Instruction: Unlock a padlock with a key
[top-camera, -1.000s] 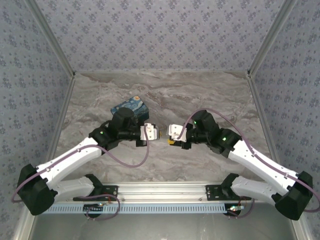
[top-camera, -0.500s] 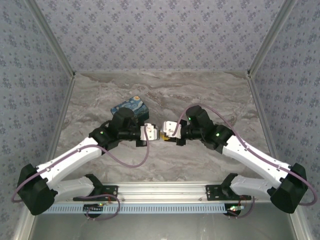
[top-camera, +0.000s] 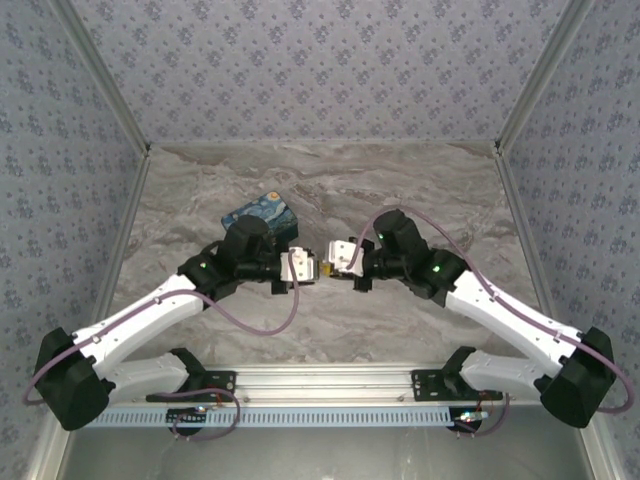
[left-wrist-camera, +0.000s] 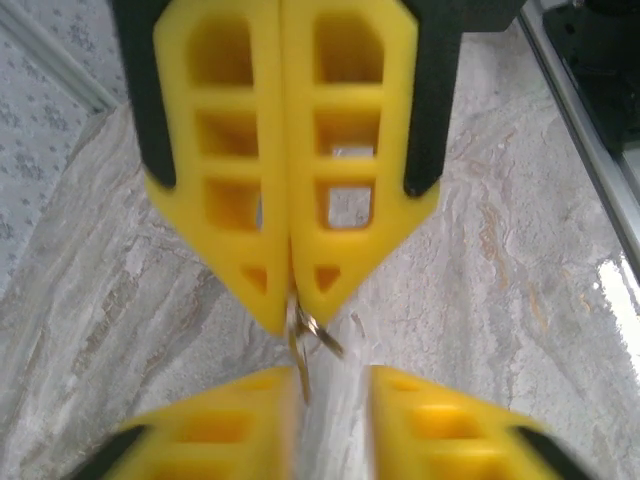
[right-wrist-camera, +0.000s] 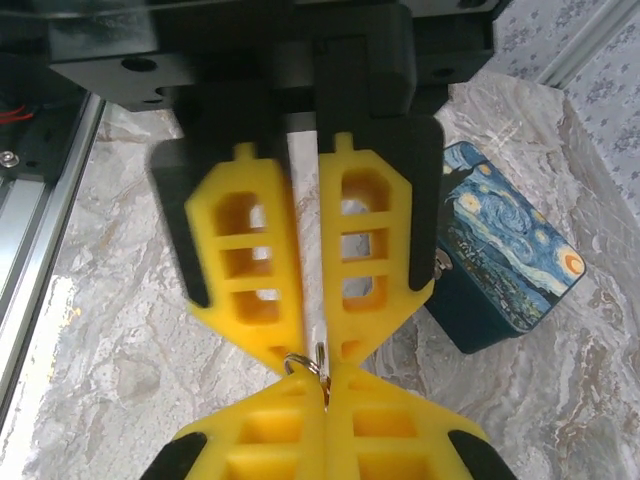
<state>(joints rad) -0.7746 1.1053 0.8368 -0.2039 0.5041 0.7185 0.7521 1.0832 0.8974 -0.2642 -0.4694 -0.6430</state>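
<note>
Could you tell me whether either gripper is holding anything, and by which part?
The right gripper pinches a small metal ring at its fingertips, by the ring's edge; what it belongs to is unclear. The left gripper is open.

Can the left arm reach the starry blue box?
Probably yes: the blue-and-yellow starry-painted box lies close beside the left gripper, nothing between, though that gripper faces away, toward the small silvery ring in the right gripper.

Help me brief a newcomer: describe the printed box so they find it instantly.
Start at the grey marbled table, then follow the left arm to its black wrist. Just beyond it lies the box, dark blue with yellow swirls, the only painted thing on the stone.
</note>
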